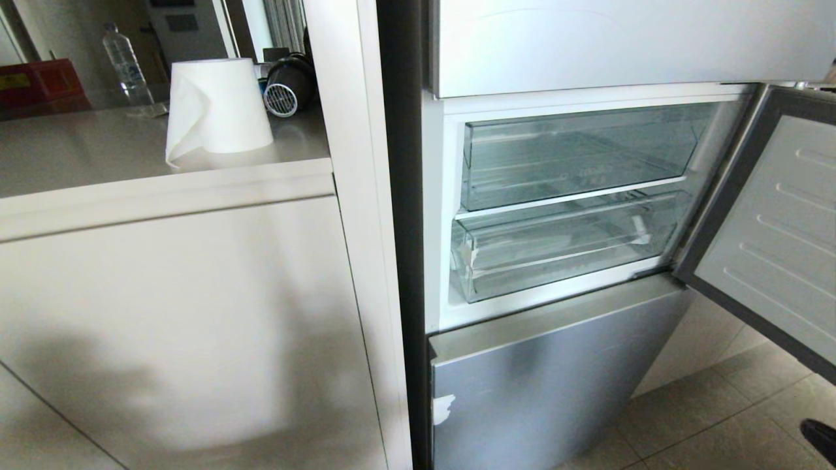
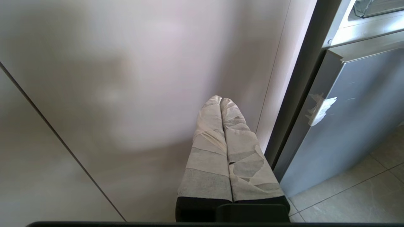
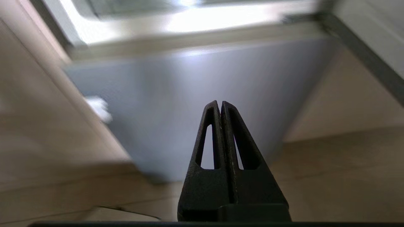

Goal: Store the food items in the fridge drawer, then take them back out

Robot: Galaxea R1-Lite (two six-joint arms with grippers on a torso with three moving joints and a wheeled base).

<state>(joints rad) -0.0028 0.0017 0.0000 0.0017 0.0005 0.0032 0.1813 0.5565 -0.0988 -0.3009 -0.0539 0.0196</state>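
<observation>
The tall silver fridge (image 1: 555,391) is standing with its middle compartment door (image 1: 771,228) swinging open to the right, showing the ribbed white inner lining. Inside, two clear plastic drawers are sitting one above the other. The upper, deeper clear drawer with faint lettering (image 1: 575,156) is sitting pushed in. Below it, the wide, shallow, clear plastic fridge drawer with a thick front lip (image 1: 555,251) is also sitting in its slot, with white tape scraps showing at its right front corner. No food item is showing in either drawer or anywhere else in the views.

The lower grey fridge door (image 1: 548,398) is staying closed and is carrying a torn scrap of white tape (image 1: 443,408) near its left edge.

To the left of the fridge, a pale beige counter (image 1: 98,156) is carrying a white paper towel roll (image 1: 219,108), a clear plastic water bottle (image 1: 124,65) and a dark round appliance with a grille (image 1: 287,85) behind the roll.

Only the tip of the right tool is appearing in the head view, at the lower right edge. The left tool (image 2: 220,100), its fingers wrapped in white tape, is pointing at the beige cabinet panel (image 2: 126,94) beside the fridge, with the two fingers pressed together and nothing between them. The right tool (image 3: 220,103), with bare black slotted fingers, is pointing toward the grey lower fridge door, also pressed together and holding nothing. The tiled floor (image 1: 731,418) is showing to the right of the fridge.
</observation>
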